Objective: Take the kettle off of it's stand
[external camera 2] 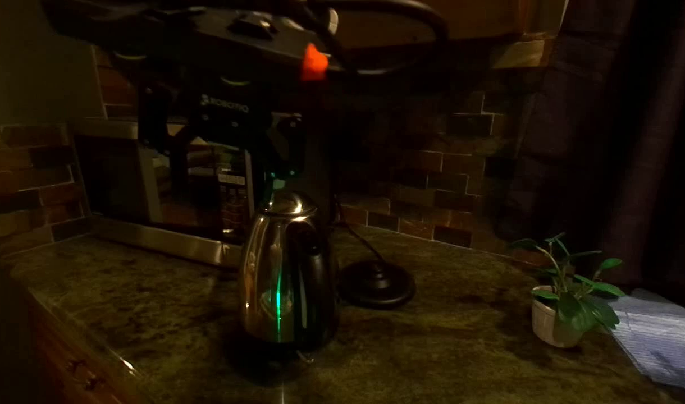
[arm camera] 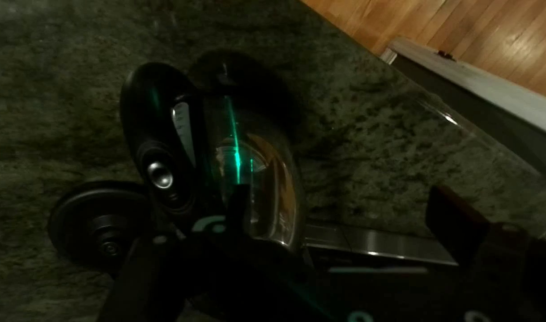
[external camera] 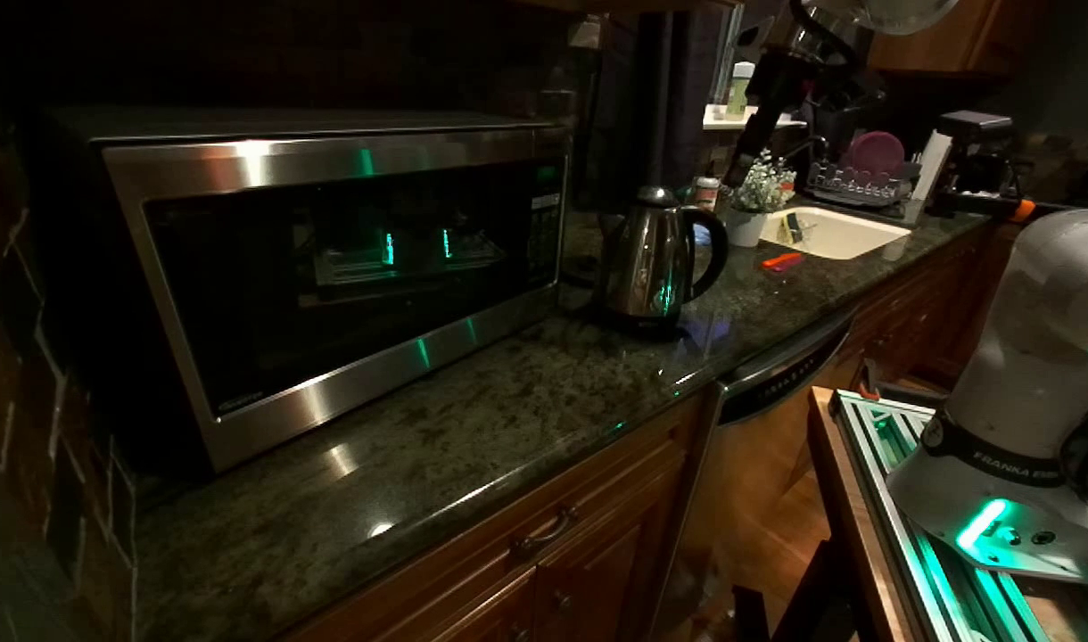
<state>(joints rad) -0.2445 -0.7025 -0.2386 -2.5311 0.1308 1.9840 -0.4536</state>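
Note:
The silver kettle (external camera: 648, 259) stands upright on the counter in both exterior views (external camera 2: 283, 275). Its dark handle (external camera: 710, 256) also shows in the wrist view (arm camera: 143, 120). The round black stand (external camera 2: 378, 283) lies bare on the counter beside the kettle, with a cord; it also shows in the wrist view (arm camera: 107, 241). My gripper (external camera 2: 230, 174) is open above counter height. In the wrist view the gripper (arm camera: 340, 199) has its fingers wide apart with nothing between them; one finger overlaps the kettle in the picture. In an exterior view the gripper (external camera: 758, 134) appears apart from the kettle.
A large microwave (external camera: 348, 259) stands beside the kettle. A small green plant (external camera 2: 556, 320) and a pale cloth (external camera 2: 657, 342) lie off to a side. A white-flowered pot (external camera: 745, 227), an orange object (external camera: 782, 261) and the sink (external camera: 852, 236) are farther along the counter.

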